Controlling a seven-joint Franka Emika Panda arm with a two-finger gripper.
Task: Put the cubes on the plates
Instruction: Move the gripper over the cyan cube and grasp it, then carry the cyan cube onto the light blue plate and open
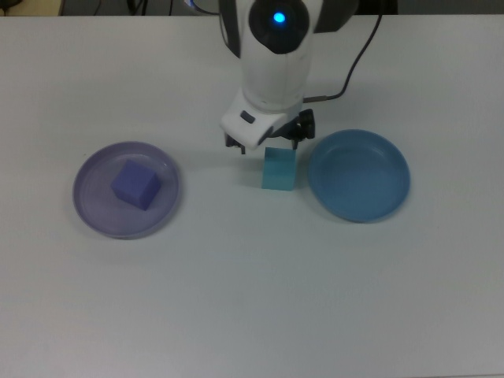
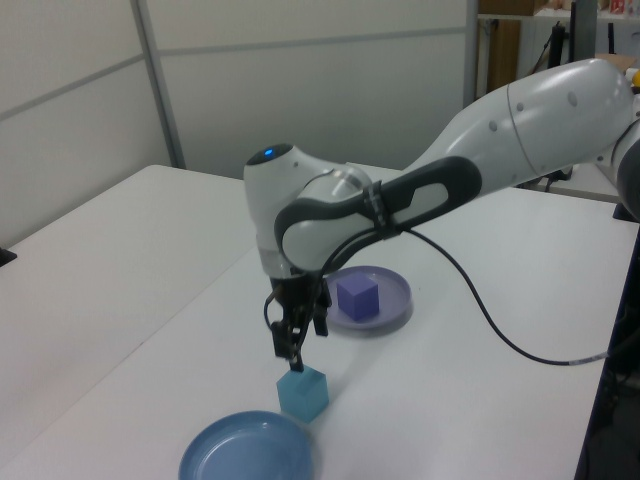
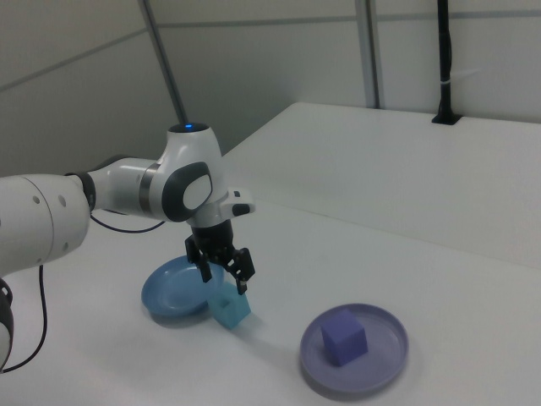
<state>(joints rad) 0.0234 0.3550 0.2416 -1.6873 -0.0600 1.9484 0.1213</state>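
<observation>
The claw (image 3: pixel 224 277) is hanging open just above the cyan cube (image 1: pixel 279 169), gripping nothing; this cube is sitting on the desk (image 1: pixel 252 299) beside the blue plate (image 1: pixel 359 175). The purple cube (image 1: pixel 136 184) is resting on the lavender plate (image 1: pixel 126 189).

The top view looks straight down on the white table (image 1: pixel 252 299). The left view and right view look obliquely down from opposite ends, all sharing both plates and cubes.

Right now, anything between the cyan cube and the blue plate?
Nothing visible. In the top view the cyan cube sits on bare table just off the top view's left of the blue plate, with only a narrow strip of table between them. The end effector hovers above the cube, open.
</observation>
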